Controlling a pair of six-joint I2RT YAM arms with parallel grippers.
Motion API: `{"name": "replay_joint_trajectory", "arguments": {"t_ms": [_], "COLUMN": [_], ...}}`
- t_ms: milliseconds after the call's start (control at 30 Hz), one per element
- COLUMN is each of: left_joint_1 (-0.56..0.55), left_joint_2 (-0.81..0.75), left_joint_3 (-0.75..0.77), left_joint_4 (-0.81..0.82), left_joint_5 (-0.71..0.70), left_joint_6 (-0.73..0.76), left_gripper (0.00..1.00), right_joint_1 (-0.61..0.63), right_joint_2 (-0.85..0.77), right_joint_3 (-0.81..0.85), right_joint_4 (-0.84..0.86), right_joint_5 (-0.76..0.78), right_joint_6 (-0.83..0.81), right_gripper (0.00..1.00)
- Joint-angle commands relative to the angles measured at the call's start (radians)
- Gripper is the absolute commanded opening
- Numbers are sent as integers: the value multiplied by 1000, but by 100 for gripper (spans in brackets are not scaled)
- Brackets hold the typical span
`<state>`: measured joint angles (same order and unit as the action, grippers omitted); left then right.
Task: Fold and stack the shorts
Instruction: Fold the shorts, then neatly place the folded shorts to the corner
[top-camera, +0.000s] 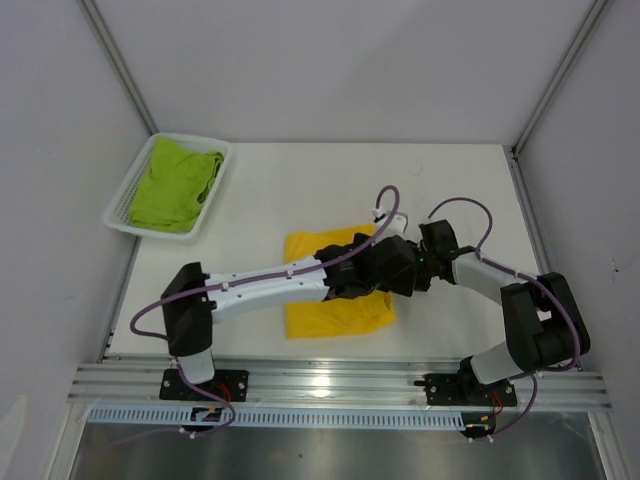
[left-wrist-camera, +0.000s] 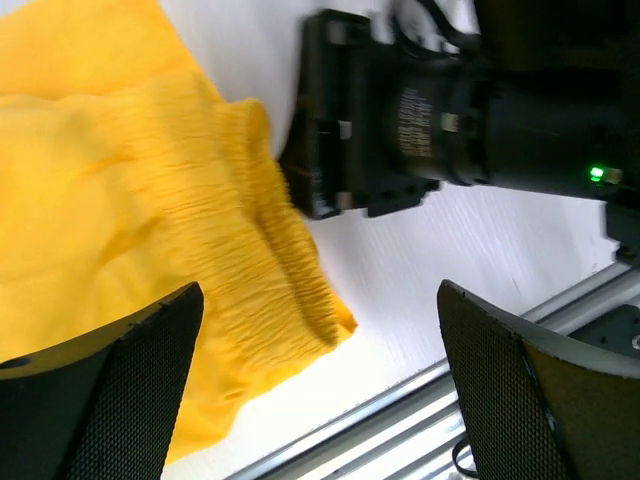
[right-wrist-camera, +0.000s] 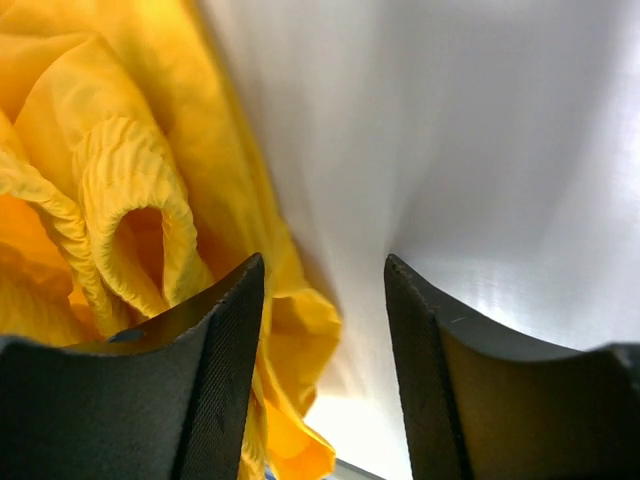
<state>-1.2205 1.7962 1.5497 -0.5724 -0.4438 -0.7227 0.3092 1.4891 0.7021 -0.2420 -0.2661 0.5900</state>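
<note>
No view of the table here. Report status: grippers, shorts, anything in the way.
Left gripper open above yellow shorts. Right gripper open at their edge, empty. Green shorts bunched in basket. Grippers crowd one spot.

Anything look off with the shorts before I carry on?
Yes: the yellow shorts are rucked, their elastic waistband curled into a raised loop beside the right gripper rather than lying flat. The green shorts sit crumpled in the basket, unfolded.
</note>
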Motion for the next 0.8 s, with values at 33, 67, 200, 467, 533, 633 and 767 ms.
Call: {"name": "replay_joint_trajectory", "arguments": {"t_ms": [33, 67, 200, 467, 533, 633, 767], "left_joint_1": [88, 101, 194, 338, 351, 361, 362], "left_joint_2": [-230, -259, -402, -563, -571, -563, -526], "left_joint_3": [-103, -121, -287, -488, -548, -606, -646], "left_joint_4": [83, 86, 115, 126, 138, 163, 177], "left_joint_5": [42, 39, 82, 152, 157, 160, 146], "left_joint_6": [31, 31, 32, 75, 81, 94, 98], "left_gripper": [99, 99, 99, 99, 99, 99, 99], "right_joint_1": [-39, -48, -74, -99, -105, -108, -102], "right_joint_2": [-36, -53, -93, -254, -302, -291, -224], "right_joint_3": [-10, -3, 39, 65, 59, 45, 1], "right_joint_4": [-149, -158, -201, -172, -139, -73, 39], "right_joint_5": [131, 140, 162, -19, -100, -252, -380], "right_joint_6": [-47, -55, -64, -62, -48, -41, -12], "right_gripper": [56, 57, 59, 99, 99, 100, 100]}}
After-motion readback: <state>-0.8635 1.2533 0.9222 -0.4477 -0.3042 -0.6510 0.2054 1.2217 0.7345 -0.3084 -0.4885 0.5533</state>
